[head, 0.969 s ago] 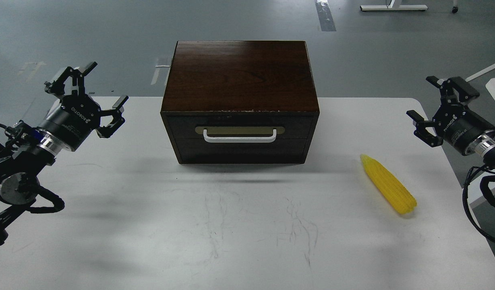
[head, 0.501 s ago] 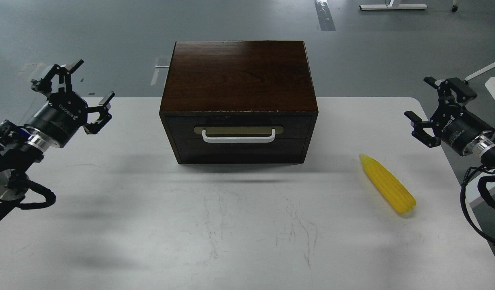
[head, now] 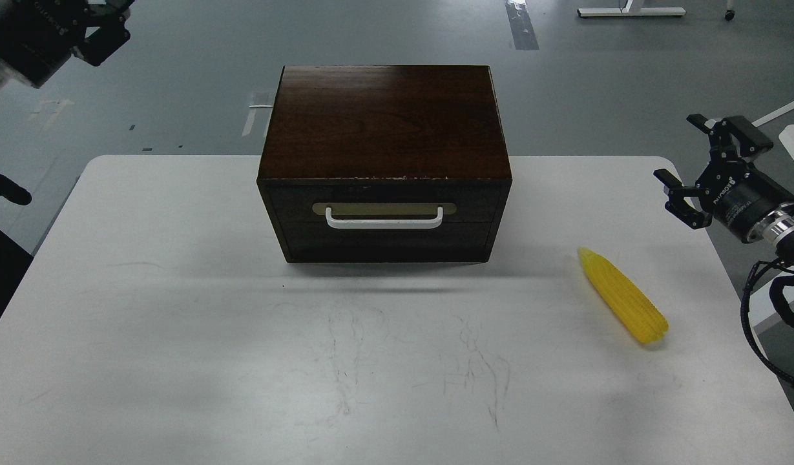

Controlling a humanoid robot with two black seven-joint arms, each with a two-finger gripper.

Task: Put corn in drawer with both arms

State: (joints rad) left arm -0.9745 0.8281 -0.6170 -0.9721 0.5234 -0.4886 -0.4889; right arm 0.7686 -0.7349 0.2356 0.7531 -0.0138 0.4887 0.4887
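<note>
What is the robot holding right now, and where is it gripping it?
Nothing. The right end effector is open and empty, apart from the corn lying on the table. The left end effector is raised and mostly out of view.

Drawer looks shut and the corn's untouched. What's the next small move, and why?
Probably bring the left gripper down toward the white handle: the drawer is closed, so the corn, lying on the table near the open right gripper, has nowhere to go.

Left arm (head: 22, 45) raised into the frame's upper left corner, its gripper cropped (fingers not readable), right gripper (head: 697, 168) at the right edge, fingers spread apart, silver wrist ring (head: 768, 229) behind it
</note>
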